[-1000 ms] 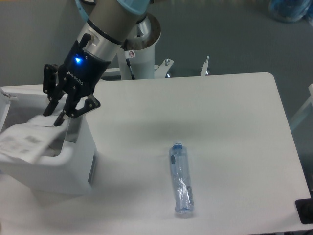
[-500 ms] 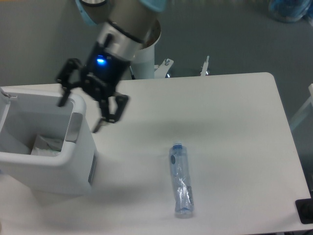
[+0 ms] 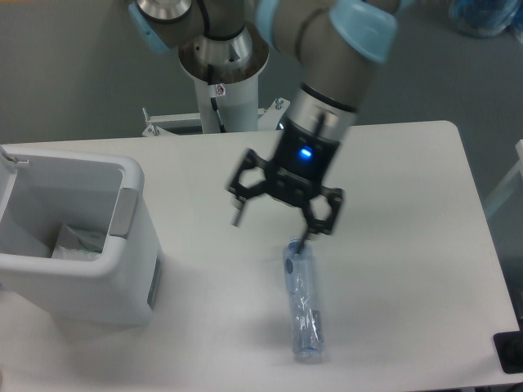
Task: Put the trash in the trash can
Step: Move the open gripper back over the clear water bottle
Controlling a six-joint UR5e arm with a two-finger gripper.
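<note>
The hand (image 3: pixel 270 220) has swung away from the bin (image 3: pixel 78 278) at the left edge of the surface (image 3: pixel 392 188) and now hangs over the middle, its fingers spread wide apart and holding nothing. A second ago it was at the bin's rim with the packet; the packet (image 3: pixel 79 241) now lies inside the bin, low against the near wall, so that half of the task looks done. What remains is the bottle (image 3: pixel 302 304), lying flat near the front edge, blue cap toward the hand and its length running toward the front edge. One fingertip is just above the cap end; the other finger is off to the left, well clear of the bottle, so the hand is not yet centred over it.

The bottle has bare surface on every side, and nothing stands between it and the bin, so a lift and a sweep left should be free. It lies fairly close to the front edge, though, and a clumsy nudge could roll it; I judge the grasp is best taken across its width
</note>
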